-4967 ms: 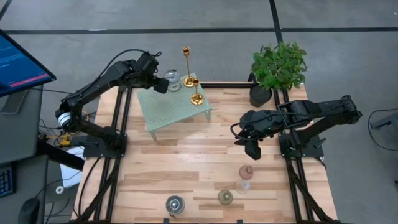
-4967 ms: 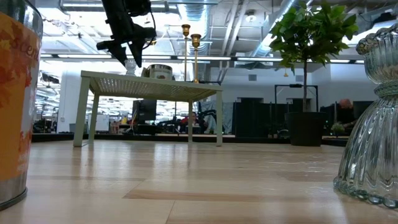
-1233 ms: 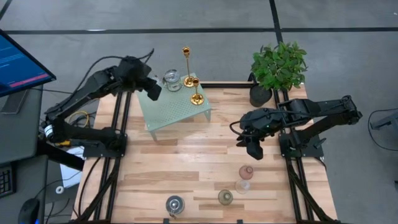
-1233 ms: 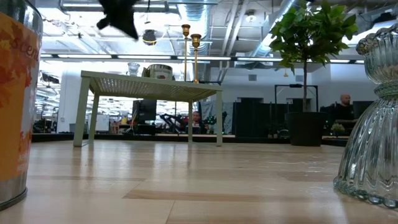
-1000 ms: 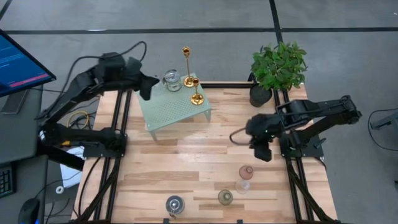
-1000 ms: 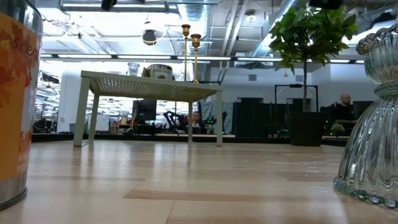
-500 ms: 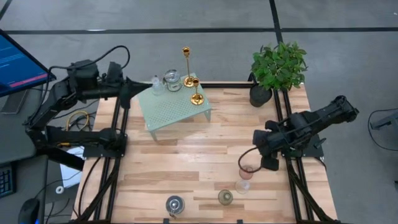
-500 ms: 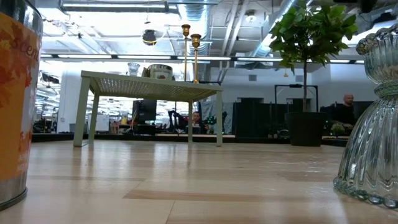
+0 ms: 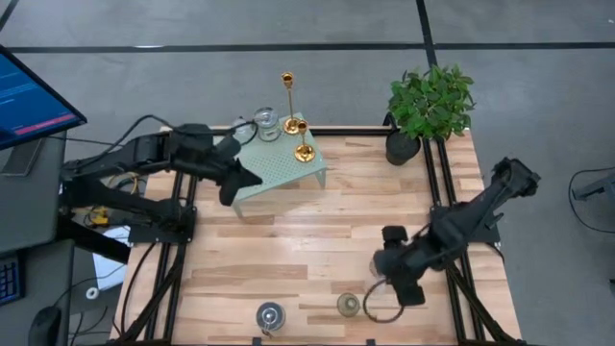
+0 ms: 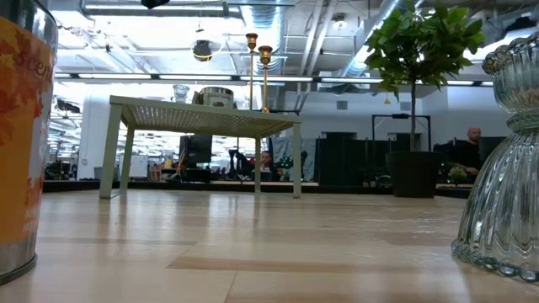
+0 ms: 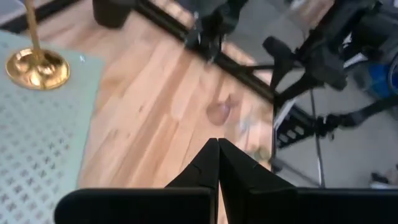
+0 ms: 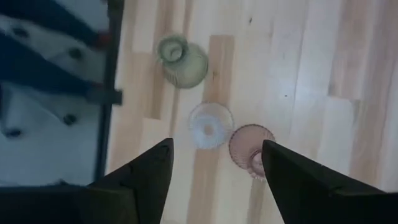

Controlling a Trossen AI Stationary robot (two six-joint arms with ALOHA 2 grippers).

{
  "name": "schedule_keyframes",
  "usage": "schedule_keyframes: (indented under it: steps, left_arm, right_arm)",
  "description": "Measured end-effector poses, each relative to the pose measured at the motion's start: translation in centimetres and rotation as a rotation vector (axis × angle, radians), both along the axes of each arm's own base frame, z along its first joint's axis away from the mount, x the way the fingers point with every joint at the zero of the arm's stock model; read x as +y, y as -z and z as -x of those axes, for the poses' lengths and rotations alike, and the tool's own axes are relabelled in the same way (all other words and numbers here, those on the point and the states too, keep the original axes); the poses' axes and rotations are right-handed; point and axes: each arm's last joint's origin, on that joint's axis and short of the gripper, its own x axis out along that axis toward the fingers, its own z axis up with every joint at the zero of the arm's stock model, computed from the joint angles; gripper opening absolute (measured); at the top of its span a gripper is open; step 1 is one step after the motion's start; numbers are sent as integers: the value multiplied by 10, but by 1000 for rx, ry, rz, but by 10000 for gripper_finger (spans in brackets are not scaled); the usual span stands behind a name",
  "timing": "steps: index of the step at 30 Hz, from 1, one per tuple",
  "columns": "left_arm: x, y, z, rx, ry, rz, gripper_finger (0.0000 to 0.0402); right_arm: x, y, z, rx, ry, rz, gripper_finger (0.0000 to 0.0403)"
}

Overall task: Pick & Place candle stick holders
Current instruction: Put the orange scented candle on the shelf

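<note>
Two gold candlesticks, one tall (image 9: 287, 91) and one short (image 9: 304, 142), stand on their bases on the mint-green rack (image 9: 279, 168) beside a clear glass holder (image 9: 266, 123). At the table's near right stand a greenish glass holder (image 12: 182, 62), a clear one (image 12: 210, 124) and a pink one (image 12: 252, 143). My right gripper (image 12: 214, 162) hangs open above them, pointing down, touching none. A silvery cup (image 9: 270, 315) stands at the near edge. My left gripper (image 9: 242, 181) is shut and empty over the rack's near left corner.
A potted plant (image 9: 428, 106) stands at the far right corner. The rack (image 10: 202, 118) stands on thin legs on the table's far left part. The low view has an orange-labelled tin (image 10: 17, 143) and a ribbed glass holder (image 10: 505, 168) close to the camera.
My right gripper has travelled from the table's right middle toward the near edge and now hangs over the pink and clear holders. My left gripper first drew back toward the left edge, then swung toward the near side, to over the rack's near left corner.
</note>
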Motion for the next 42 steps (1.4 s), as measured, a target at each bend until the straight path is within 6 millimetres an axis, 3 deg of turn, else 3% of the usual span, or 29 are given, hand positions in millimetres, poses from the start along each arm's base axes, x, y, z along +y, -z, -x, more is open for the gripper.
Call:
schedule_keyframes:
  steps: [4, 9, 12, 18, 21, 25, 31, 38, 42]
  left_arm:
    - [-3, 0, -2, -8, 26, -5, 2]
    - [-4, -8, 21, -84, 15, -15, 2]
    - [-4, -12, 37, -130, -18, -28, 3]
    - [-4, -18, 64, -207, -70, -44, 2]
    - [-4, -10, 68, -136, -69, -23, 2]
    - [-8, 6, 59, 68, 27, 92, 2]
    - [-25, 21, 18, 279, 165, 169, 2]
    - [-73, 50, -33, 527, 347, 143, 8]
    - [-104, 65, -46, 620, 505, 95, 37]
  right_arm:
    - [6, 14, -9, 38, -28, 40, 254]
    - [13, 32, -17, 124, -34, 74, 292]
    - [7, 44, -17, 248, 35, 142, 305]
    - [-8, 33, -22, 171, 98, 122, 304]
    - [-16, 23, -28, 84, 134, 75, 304]
    - [-26, 16, -32, 37, 172, 46, 304]
    - [-33, 16, -35, 38, 185, 48, 304]
    - [-35, 16, -36, 40, 191, 47, 304]
    - [-36, 16, -36, 47, 189, 48, 304]
